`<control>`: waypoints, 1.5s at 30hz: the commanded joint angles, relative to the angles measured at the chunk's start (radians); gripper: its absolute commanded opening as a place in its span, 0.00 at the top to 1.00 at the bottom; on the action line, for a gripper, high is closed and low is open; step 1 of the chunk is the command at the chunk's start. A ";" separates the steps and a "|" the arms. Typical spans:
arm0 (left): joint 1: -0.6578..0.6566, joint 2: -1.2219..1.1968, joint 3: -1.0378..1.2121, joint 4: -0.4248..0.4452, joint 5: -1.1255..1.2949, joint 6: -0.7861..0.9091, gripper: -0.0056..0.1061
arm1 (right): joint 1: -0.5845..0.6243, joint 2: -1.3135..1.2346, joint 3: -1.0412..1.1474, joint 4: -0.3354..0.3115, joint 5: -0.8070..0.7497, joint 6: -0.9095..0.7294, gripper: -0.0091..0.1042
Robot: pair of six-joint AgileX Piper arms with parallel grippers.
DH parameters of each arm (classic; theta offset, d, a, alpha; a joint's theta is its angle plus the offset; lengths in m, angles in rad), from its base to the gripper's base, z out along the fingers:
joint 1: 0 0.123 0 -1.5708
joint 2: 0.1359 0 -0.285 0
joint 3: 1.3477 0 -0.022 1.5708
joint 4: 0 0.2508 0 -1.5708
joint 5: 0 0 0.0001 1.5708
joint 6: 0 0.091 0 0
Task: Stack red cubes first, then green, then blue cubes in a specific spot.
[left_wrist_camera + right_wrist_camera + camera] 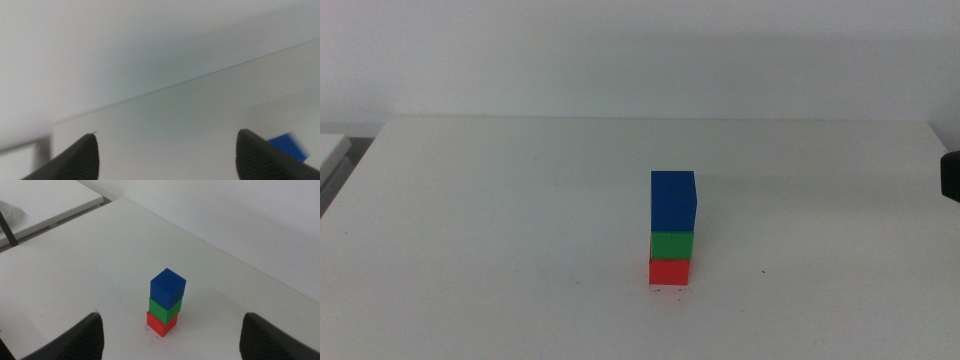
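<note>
Red, matte and small, the bottom cube [669, 271] sits on the white worktop [500, 220] over the faintly scribbled spot [669, 291], whose marks just peek out at its base. A same-sized matte green cube [672, 244] rests squarely on it, and a deep-blue cube [673, 200] tops the column, so the ordered stack looks finished. That would explain why both arms hang back. The right claw [172, 337] is spread wide and empty, the tower standing well ahead of it, between its jaws' lines. The left claw [165, 160] also gapes with nothing held, only a blue corner [287, 146] showing beyond one jaw.
</note>
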State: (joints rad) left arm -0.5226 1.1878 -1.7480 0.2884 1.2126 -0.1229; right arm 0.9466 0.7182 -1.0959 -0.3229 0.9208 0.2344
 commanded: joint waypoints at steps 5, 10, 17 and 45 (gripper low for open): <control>0.369 -0.373 0.424 -0.239 -0.168 0.205 0.11 | 0.003 -0.005 0.004 -0.007 -0.004 -0.008 0.20; 0.481 -0.566 0.684 -0.251 -0.242 0.189 0.11 | 0.003 -0.005 0.004 -0.007 -0.004 -0.008 0.20; 0.486 -0.686 0.814 -0.303 -0.235 0.175 0.11 | 0.003 -0.005 0.004 -0.007 -0.004 -0.008 0.20; 0.486 -1.128 1.442 -0.263 -0.815 0.177 0.11 | -0.655 -0.282 0.683 0.214 -0.601 -0.008 0.20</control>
State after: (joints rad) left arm -0.0392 0.0980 -0.3425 0.0216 0.4343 0.0568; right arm 0.3512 0.4686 -0.4714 -0.1254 0.3913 0.2344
